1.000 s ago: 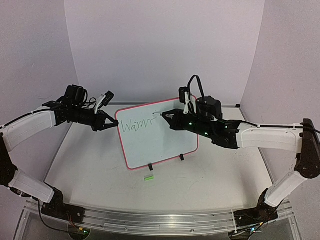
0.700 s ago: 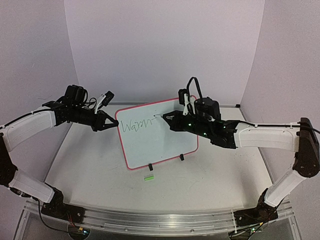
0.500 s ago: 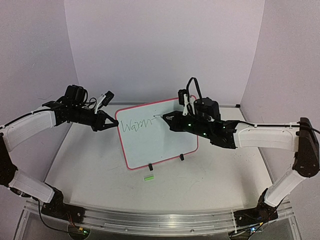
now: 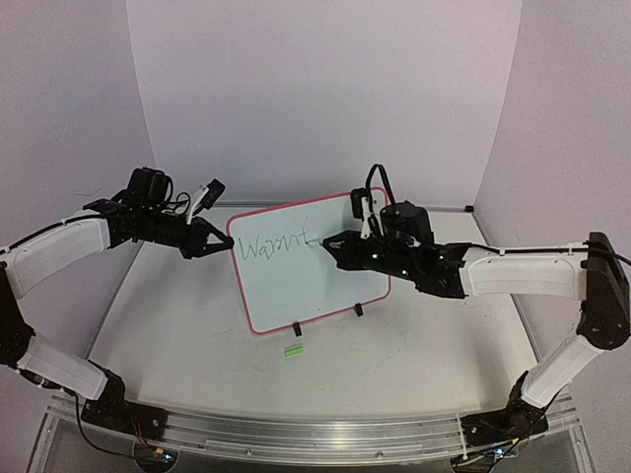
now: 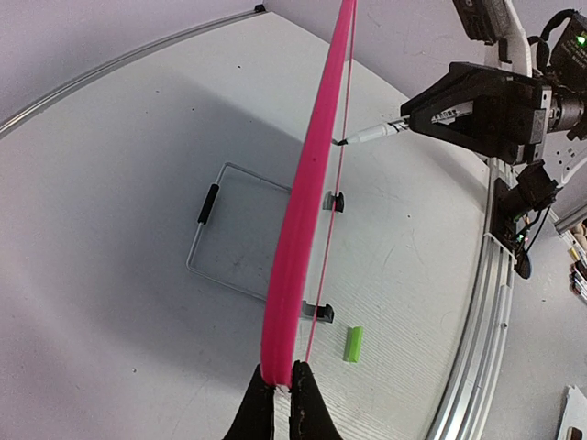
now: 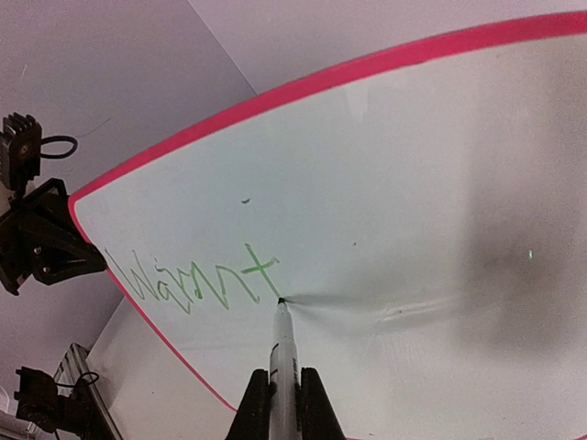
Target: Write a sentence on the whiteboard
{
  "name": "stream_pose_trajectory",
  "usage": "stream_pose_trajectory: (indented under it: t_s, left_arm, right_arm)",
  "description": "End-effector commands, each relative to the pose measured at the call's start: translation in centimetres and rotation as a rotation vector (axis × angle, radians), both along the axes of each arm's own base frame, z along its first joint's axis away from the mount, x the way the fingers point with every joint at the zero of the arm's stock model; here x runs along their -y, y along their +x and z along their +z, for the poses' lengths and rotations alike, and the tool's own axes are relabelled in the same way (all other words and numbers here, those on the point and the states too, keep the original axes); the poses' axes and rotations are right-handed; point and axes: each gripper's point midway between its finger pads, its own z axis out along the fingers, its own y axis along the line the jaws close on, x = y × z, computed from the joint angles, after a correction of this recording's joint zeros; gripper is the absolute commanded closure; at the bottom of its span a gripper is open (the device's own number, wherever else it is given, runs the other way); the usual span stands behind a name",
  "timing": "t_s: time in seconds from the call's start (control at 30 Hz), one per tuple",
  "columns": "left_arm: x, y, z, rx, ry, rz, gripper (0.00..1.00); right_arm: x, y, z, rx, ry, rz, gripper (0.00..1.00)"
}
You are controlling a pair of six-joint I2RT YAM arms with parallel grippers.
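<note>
Top view: the sentence is now reading "Warmt". A "t" is showing that wasn't there 1 s ago, so word 1 is nearly done, w/ most of the task remaining. The whiteboard is standing tilted mid-desk, pale walls around.

Left wrist: left gripper jaws are pinching the board's pink frame edge; green cap is lying near its feet.

Right wrist: right gripper jaws are clamping the marker, tip touching the face below the "t".
</note>
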Motion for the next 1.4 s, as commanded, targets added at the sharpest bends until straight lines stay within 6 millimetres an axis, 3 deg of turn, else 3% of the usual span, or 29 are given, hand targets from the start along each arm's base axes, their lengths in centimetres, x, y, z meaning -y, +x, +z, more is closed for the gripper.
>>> stream_pose_trajectory:
  t_s: [0.0,0.17,0.63,1.1,1.37]
  left_arm:
    - [0.6,-0.6,-1.2,-0.020,0.048,-0.028,1.00]
    - [0.6,-0.7,-1.3,-0.021,0.049,-0.029,1.00]
    - [0.6,-0.7,-1.1,-0.015,0.053,-0.027,1.00]
    - [0.5,-0.7,-1.2,-0.016,0.055,-0.026,1.00]
    - [0.6,-0.7,-1.2,-0.017,0.054,-0.027,1.00]
  right_arm:
    - [0.8,0.2,-0.8,-0.018,-0.020,-0.029,1.00]
    - [1.2,0.3,-0.3,-0.006,-0.022,-0.049,1.00]
    - [1.8,0.0,3.9,0.102,0.024,-0.041,1.00]
    - [1.1,1.1,6.2,0.155,0.042,-0.056,1.00]
    - [0.9,1.8,6.0,0.155,0.039,-0.065,1.00]
